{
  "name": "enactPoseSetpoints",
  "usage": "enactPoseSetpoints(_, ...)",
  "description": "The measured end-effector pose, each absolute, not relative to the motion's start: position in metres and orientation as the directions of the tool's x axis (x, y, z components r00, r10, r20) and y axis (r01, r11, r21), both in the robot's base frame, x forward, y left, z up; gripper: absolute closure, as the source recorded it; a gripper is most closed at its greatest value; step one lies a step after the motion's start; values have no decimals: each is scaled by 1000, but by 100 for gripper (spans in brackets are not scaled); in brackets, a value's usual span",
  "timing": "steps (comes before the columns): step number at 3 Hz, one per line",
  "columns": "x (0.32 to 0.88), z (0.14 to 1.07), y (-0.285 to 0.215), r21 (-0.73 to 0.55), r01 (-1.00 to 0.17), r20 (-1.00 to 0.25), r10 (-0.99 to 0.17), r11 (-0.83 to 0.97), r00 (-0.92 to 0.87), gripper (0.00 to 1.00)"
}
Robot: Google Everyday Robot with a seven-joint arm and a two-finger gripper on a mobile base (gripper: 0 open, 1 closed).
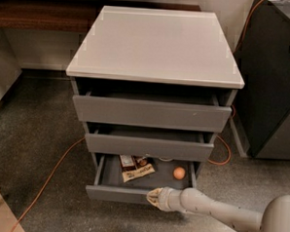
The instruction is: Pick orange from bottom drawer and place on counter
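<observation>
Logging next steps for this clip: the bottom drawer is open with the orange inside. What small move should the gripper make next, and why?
Probably raise the gripper over the front panel of the bottom drawer and ease it inward toward the orange. The gripper sits at the front edge, while the orange lies further in, clear of the brown packet.

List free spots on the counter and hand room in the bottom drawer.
Counter: whole top bare. Bottom drawer: bare floor between snack packet and orange, and left of the packet. Tight at the back, under the middle drawer. Gripper sits at the drawer's front edge.
</observation>
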State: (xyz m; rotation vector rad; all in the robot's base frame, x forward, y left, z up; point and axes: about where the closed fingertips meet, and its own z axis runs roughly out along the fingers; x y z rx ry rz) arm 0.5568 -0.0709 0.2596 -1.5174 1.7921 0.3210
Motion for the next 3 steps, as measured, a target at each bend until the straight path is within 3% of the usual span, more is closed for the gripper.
enactPoseSetpoints(1, 559, 270, -71, -280, -922, -680, -733, 268, -6, 18)
enactPoseSetpoints(2, 574, 276, -74, -284, -920, -681, -732, 269, -4, 26)
enactPoseSetpoints(3, 599, 281, -80, -281, -921, -685, -729, 269, -4, 57)
